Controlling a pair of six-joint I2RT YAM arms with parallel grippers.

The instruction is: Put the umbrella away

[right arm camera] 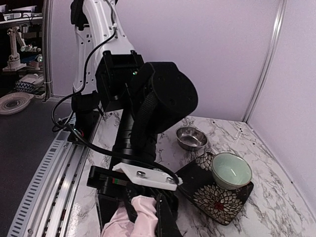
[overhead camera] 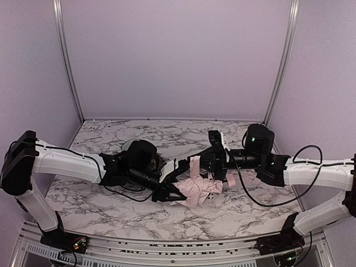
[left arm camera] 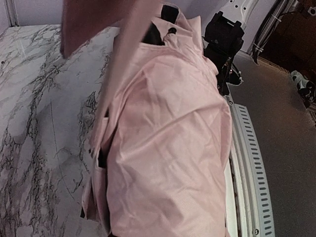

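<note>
The umbrella (overhead camera: 197, 189) is a crumpled bundle of pale pink fabric with black parts, held up above the table between the two arms. My left gripper (overhead camera: 168, 193) grips its left edge. In the left wrist view the pink fabric (left arm camera: 168, 148) fills the middle of the frame and hides my fingers. My right gripper (overhead camera: 207, 164) holds the bundle's upper right part, where the fabric rises towards it. In the right wrist view the pink fabric (right arm camera: 140, 217) sits between black fingers, with a black strap (right arm camera: 168, 222) beside it.
Behind the left wrist lies a dark floral square mat (right arm camera: 222, 200) with a pale green bowl (right arm camera: 231, 170) on it. A small steel bowl (right arm camera: 191, 137) stands further left. The table's front rail (left arm camera: 249, 163) runs close to the umbrella.
</note>
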